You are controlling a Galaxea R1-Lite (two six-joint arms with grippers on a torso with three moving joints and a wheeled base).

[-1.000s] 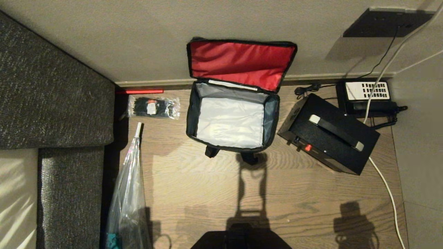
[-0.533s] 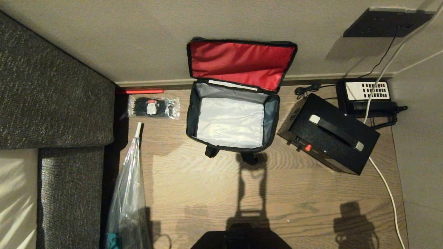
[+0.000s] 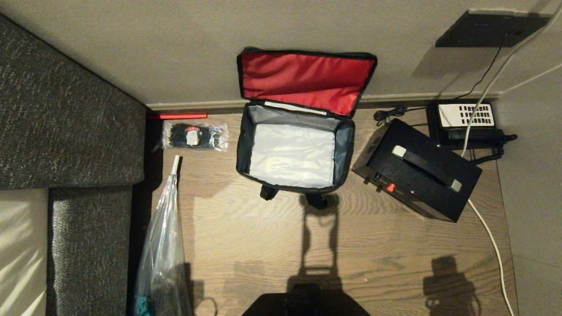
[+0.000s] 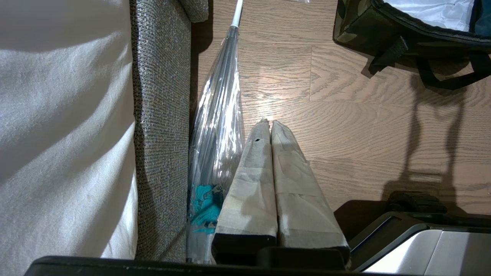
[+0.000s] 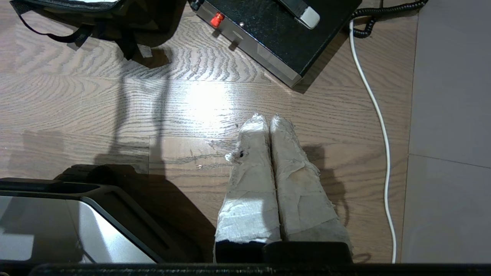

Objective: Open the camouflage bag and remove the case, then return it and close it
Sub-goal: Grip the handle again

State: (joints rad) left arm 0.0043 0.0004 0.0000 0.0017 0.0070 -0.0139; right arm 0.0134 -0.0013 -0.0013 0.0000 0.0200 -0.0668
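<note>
From the head view we look down on a wooden floor (image 3: 263,237) with the camouflage bag (image 3: 295,153) at its centre, lid thrown back against the wall so that the red lid lining (image 3: 305,81) faces us and the pale grey interior lies bare. At about three o'clock from the bag, just beside it but apart, sits the case (image 3: 417,173), black, turned at an angle, with a handle on top and a small red knob (image 3: 390,188) on the side edge nearest us. At one o'clock from the case stands a black telephone with a white keypad panel (image 3: 466,120), and a white cable (image 3: 487,228) runs past the case toward five o'clock. At nine o'clock from the bag lies a clear packet of black ties (image 3: 194,136); at seven o'clock lies a clear folded umbrella (image 3: 163,237) alongside a grey sofa (image 3: 70,131). Neither arm shows here. In the left wrist view we see the left end effector (image 4: 267,124), its taped fingers pressed together and empty, hanging over the floor beside the umbrella (image 4: 218,126) and the sofa (image 4: 161,115), with a corner of the camouflage bag (image 4: 356,27) and its black straps well apart from it. In the right wrist view the right end effector (image 5: 266,119) is likewise closed tight on nothing above the floor, the case (image 5: 276,30) with its red knob (image 5: 217,18) well apart from the fingertips, the white cable (image 5: 378,115) to one side and the edge of the bag (image 5: 126,15) beyond.
</note>
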